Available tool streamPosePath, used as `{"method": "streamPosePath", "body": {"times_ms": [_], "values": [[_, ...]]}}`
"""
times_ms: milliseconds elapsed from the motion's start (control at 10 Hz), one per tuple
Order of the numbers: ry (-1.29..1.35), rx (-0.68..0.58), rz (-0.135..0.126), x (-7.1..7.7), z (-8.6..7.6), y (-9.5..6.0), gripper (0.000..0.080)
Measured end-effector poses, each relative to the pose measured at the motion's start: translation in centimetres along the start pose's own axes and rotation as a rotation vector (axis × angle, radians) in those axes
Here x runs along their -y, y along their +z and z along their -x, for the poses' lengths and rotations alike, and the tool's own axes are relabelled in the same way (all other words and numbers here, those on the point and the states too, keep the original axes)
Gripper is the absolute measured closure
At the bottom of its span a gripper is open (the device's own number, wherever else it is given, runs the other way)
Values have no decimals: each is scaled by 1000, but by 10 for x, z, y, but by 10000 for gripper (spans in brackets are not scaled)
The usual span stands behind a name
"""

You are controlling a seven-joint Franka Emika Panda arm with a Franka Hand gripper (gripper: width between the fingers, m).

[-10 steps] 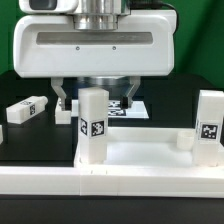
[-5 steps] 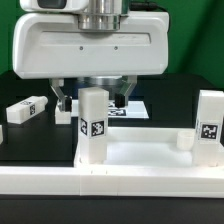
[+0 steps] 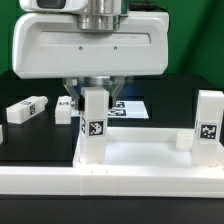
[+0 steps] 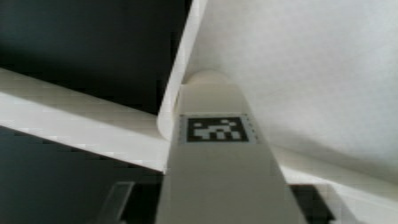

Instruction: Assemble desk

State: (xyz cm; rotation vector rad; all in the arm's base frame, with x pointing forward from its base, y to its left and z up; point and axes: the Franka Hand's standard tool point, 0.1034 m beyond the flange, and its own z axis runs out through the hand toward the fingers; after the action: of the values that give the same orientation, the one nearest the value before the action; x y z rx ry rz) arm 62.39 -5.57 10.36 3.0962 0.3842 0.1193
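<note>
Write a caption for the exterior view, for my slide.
Tool gripping the upright leg at a tabletop corner; a second leg also stands, a loose leg lies aside.

The pincer (image 3: 94, 100) is broad, white, rounded (pale grey slot across it); ribbed silver collar (image 3: 100, 12) above.

I see white two-finger gripper (image 3: 92, 100) pointing straight down, broad body level under grey metal wrist (image 3: 100, 12). Dark fingers (image 3: 112, 96) hang vertical, jaws at narrow gap, one pad on each side of upright white block leg (image 3: 93, 125), touching it. Wrist view agrees: both fingers against leg sides, grip centred.
</note>
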Motion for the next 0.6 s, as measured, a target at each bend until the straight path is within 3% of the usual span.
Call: {"method": "streamPosePath", "body": {"times_ms": [600], "values": [[527, -8, -31, -2, 2, 1, 509]]}}
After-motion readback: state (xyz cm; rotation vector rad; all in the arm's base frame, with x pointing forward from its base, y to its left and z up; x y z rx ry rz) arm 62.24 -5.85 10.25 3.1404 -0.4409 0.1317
